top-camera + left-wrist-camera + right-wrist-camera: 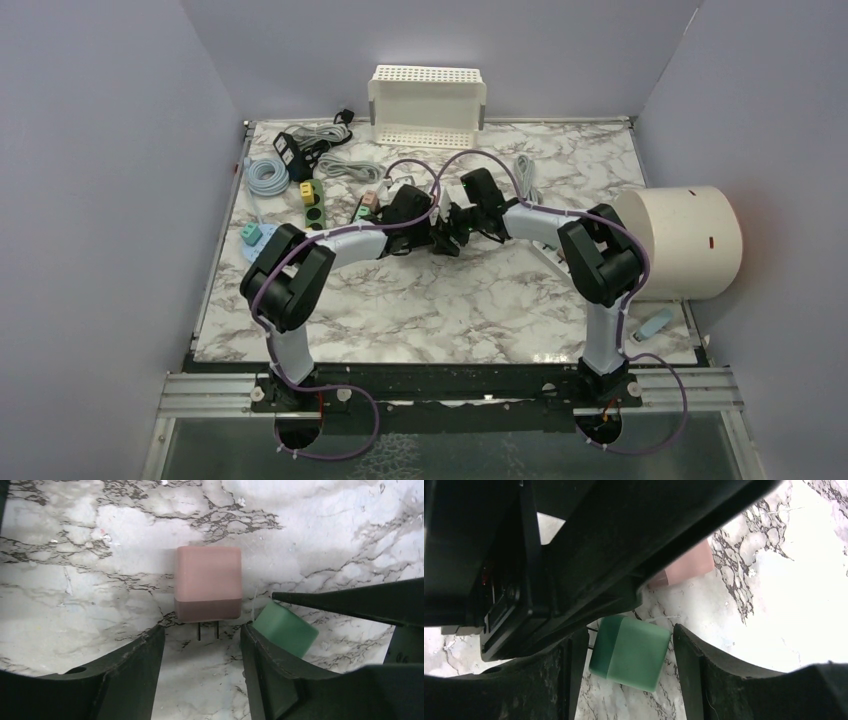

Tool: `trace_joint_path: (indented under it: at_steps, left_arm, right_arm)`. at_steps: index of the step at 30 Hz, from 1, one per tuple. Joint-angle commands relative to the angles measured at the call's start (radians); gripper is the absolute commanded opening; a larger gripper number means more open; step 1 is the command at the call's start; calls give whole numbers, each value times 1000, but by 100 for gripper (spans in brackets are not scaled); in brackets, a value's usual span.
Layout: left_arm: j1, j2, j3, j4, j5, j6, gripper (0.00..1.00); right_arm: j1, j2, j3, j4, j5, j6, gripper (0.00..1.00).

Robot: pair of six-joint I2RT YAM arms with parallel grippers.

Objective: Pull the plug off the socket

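Observation:
A pink cube plug [207, 582] lies on the marble table [75, 580], its two bare prongs [207, 630] pointing at my left gripper [200, 647], which is open and empty just short of it. No socket is on those prongs. A green cube plug [630, 652] lies beside it, also seen in the left wrist view [285, 627]. My right gripper [630, 632] is open with the green plug between its fingers, and a gap shows on the right side. In the top view both grippers meet at mid-table, the left [440, 238] and the right [462, 222], hiding the plugs.
A white perforated basket [428, 105] stands at the back. A cream cylinder [685, 240] sits at the right edge. Coiled cables [265, 175], green and yellow adapters [312, 195] and a teal one [252, 233] lie at the left. A white strip [545, 250] lies by the right arm.

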Motion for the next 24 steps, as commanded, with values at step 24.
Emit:
trace_joint_path:
  at_steps: [24]
  left_arm:
    - [256,-491,-4,-73,61,270,88]
  right_arm:
    - [171,-280,-134,-208,501,900,42]
